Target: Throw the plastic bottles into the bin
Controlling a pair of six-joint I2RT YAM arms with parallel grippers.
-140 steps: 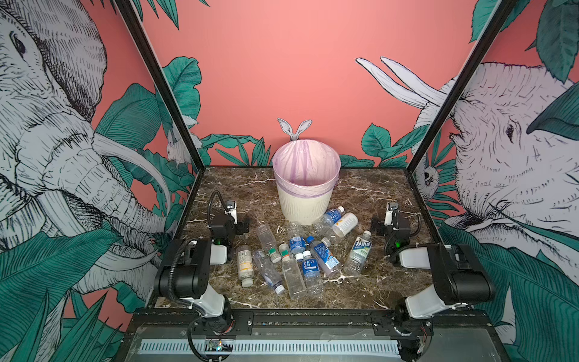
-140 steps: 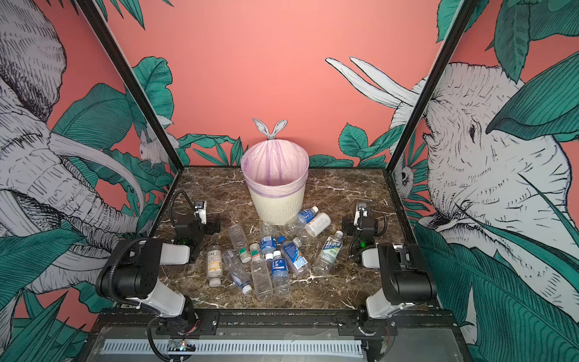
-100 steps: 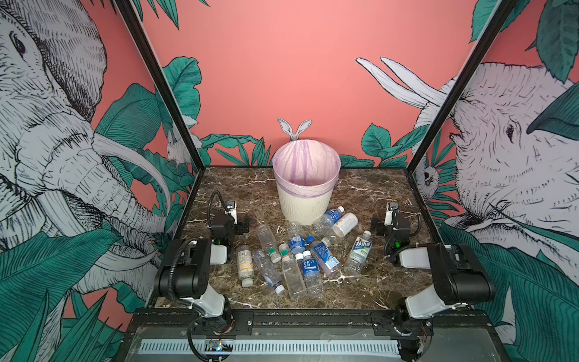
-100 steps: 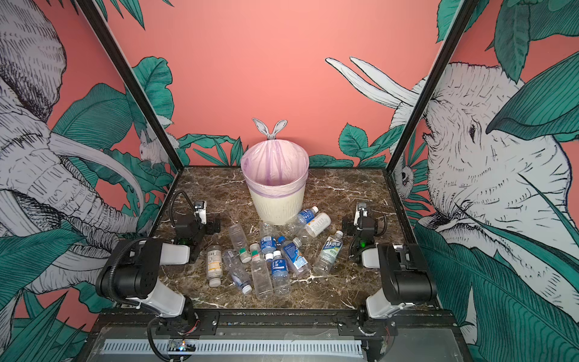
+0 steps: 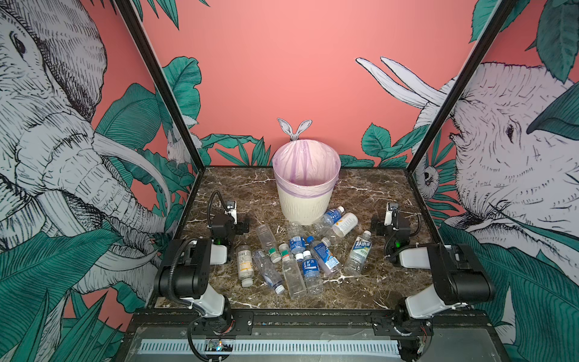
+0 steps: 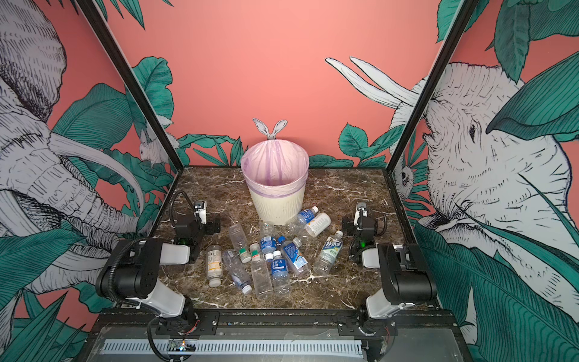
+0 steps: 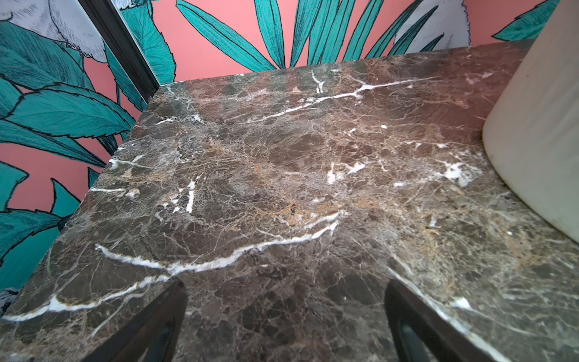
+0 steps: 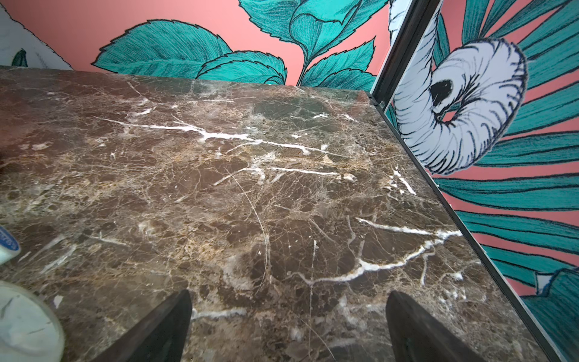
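The plastic bottles (image 5: 297,257) are lying in a loose, overlapping heap at the middle of the marble table (image 5: 360,188), just near of the bin (image 5: 305,207), which is standing at the far centre. The clear ones are blending together, so their count is hard to make out. The left gripper (image 7: 285,301) is pointing at bare marble on the left, jaws spread wide and holding nothing, with only its dark fingertips (image 7: 163,319) showing. The right gripper (image 8: 288,307) is doing likewise on the right. Its wrist view is cutting off two bottles at the edge, and the left wrist view is cutting off the bin's side.
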